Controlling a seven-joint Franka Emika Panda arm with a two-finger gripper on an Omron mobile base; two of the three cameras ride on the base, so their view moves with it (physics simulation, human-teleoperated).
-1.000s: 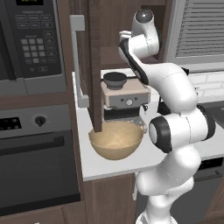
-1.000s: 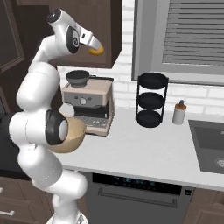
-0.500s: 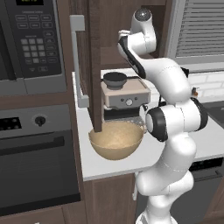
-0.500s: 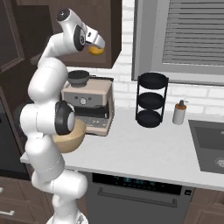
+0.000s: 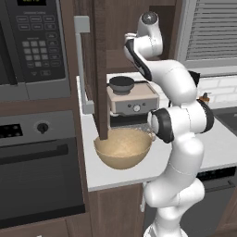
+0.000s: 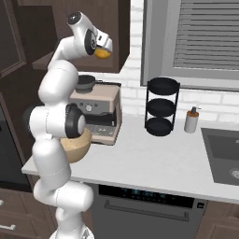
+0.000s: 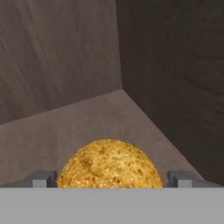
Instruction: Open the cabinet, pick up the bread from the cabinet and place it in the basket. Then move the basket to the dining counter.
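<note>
Bread [image 7: 109,164] sits between our gripper's [image 7: 110,179] two finger tips in the hand view, its rounded golden crust bulging up between them, and in the right base view the same yellow-orange bun [image 6: 102,53] shows at the end of the hand, high beside the open front of the cabinet [image 6: 70,28] — so we read the gripper as still open around the bun, though any contact at the pads is hidden below the edge of the picture. Behind the bun, the hand view looks into a bare corner of brown wood, the cabinet's inner shelf and walls, with nothing else on it that we can see. We judge the bread to be light and somewhat soft: a firm squeeze would dent it, and its round, crumbly-looking crust could roll or slip if held off-centre, so the widest part across its middle is the place to hold, with only modest force. The cabinet door [image 5: 97,69] stands open, edge-on in the left base view, its grey bar handle [image 5: 81,65] facing us. Below, the basket [image 5: 123,148] rests on the small white counter [image 5: 115,173] just in front of the coffee machine [image 5: 132,99]; its tan bowl looks empty and wide enough to forgive a loose drop. We reckon the carry must go down past the coffee machine's top — the door edge stands close beside the basket's left rim.
</note>
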